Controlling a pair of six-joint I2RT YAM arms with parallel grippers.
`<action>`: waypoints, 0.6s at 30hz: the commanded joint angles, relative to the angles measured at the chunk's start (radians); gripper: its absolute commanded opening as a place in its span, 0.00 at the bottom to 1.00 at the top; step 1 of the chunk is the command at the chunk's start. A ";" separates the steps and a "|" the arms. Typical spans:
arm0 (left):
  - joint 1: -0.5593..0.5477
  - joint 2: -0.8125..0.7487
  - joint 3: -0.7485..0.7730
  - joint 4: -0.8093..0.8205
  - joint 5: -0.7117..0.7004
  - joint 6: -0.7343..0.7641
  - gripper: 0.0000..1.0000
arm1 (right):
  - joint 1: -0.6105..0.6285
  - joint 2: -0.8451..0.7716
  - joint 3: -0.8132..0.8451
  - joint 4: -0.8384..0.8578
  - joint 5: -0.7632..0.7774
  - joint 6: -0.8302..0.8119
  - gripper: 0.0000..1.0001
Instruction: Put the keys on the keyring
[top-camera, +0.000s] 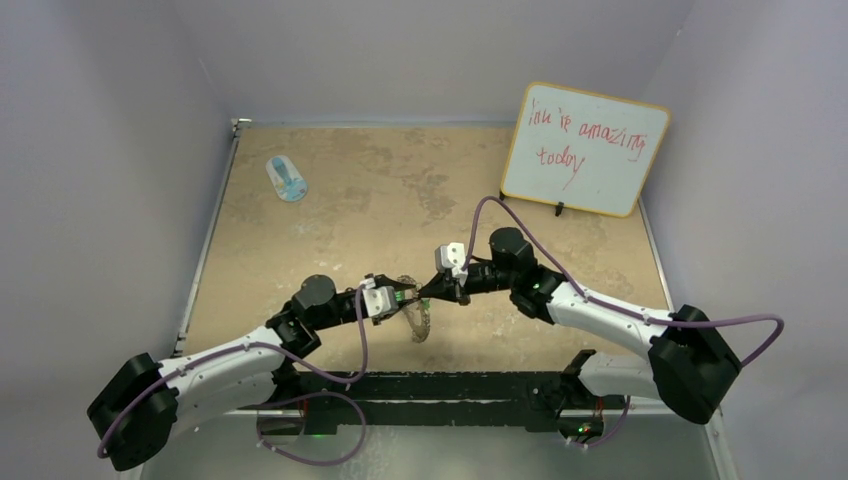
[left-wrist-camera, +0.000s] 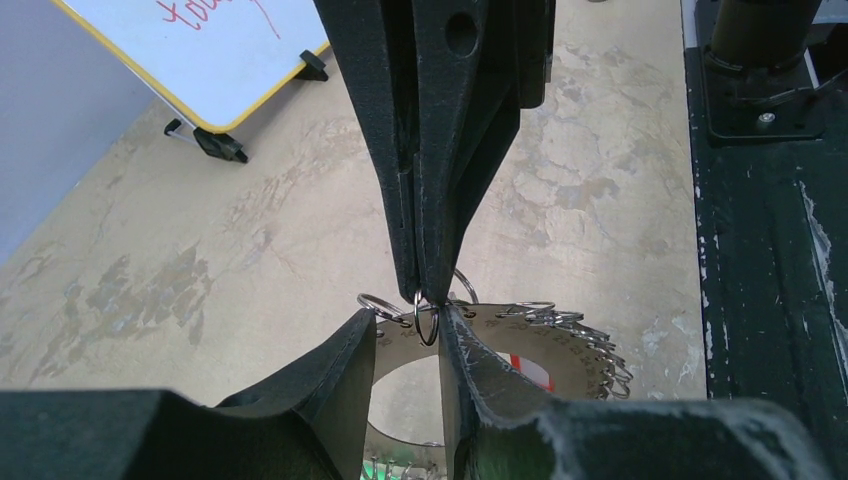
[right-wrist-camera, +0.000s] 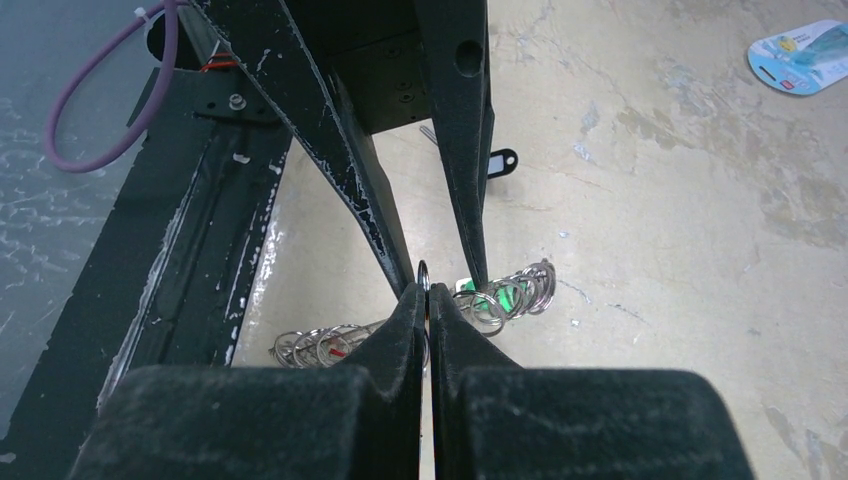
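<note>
My left tool (left-wrist-camera: 408, 322) is closing around the keyring's rim, not yet gripping it, while my right tool (right-wrist-camera: 425, 295), pinched shut on one wire loop (right-wrist-camera: 424, 275), holds it up. A black-tagged key (right-wrist-camera: 497, 160) lies apart on the tabletop (right-wrist-camera: 650, 200). Green and red tags peek between the loops; I cannot tell whether their keys are threaded on.

silver keyring (left-wrist-camera: 500, 335); mottled tan worktop (top-camera: 380, 200) with grey blotches; whiteboard (top-camera: 585, 150) white, yellow frame, red writing; oval packet (top-camera: 287, 179) blue-and-white.
</note>
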 joint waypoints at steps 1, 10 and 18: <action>-0.008 0.013 0.007 0.074 -0.018 -0.027 0.26 | -0.001 -0.003 0.047 0.050 -0.051 0.006 0.00; -0.008 0.054 0.027 0.042 -0.044 -0.010 0.11 | -0.002 -0.004 0.055 0.028 -0.074 -0.015 0.00; -0.008 0.026 0.038 0.027 -0.044 -0.013 0.00 | -0.002 0.006 0.053 0.027 -0.054 -0.011 0.00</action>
